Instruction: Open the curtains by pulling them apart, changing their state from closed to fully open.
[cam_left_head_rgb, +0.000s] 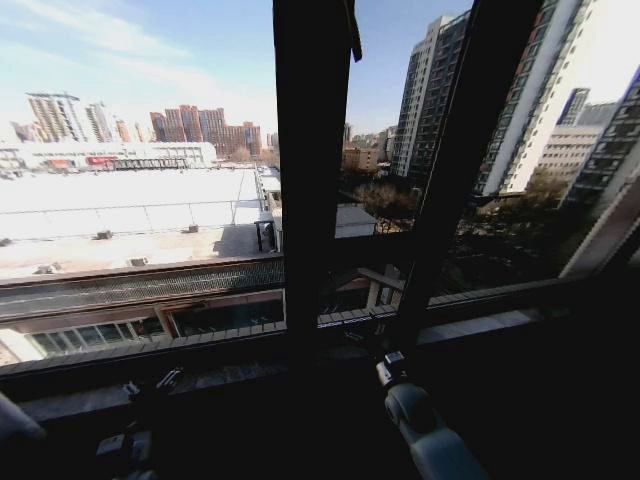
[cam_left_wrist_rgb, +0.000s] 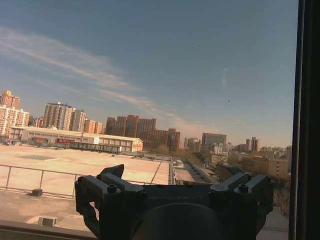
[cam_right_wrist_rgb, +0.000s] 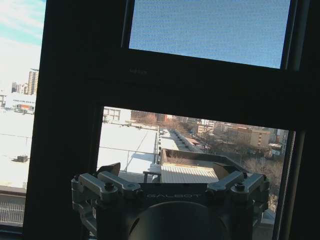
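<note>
The curtains are out of view; bare glass and the city outside lie ahead. My left gripper (cam_left_head_rgb: 152, 386) is low in front of the left pane, and in its wrist view the left gripper (cam_left_wrist_rgb: 172, 172) is open, with sky and rooftops between its fingers. My right gripper (cam_left_head_rgb: 388, 362) is held near the sill below the middle post. Seen from its own wrist, the right gripper (cam_right_wrist_rgb: 167, 170) is open too, holding nothing and facing the dark frame.
A wide dark window post (cam_left_head_rgb: 312, 170) stands in the middle, and a slanted dark bar (cam_left_head_rgb: 462, 160) is to its right. A dark sill (cam_left_head_rgb: 250, 372) runs across below the glass. A dark crossbar (cam_right_wrist_rgb: 200, 85) sits under a screened upper pane (cam_right_wrist_rgb: 210, 27).
</note>
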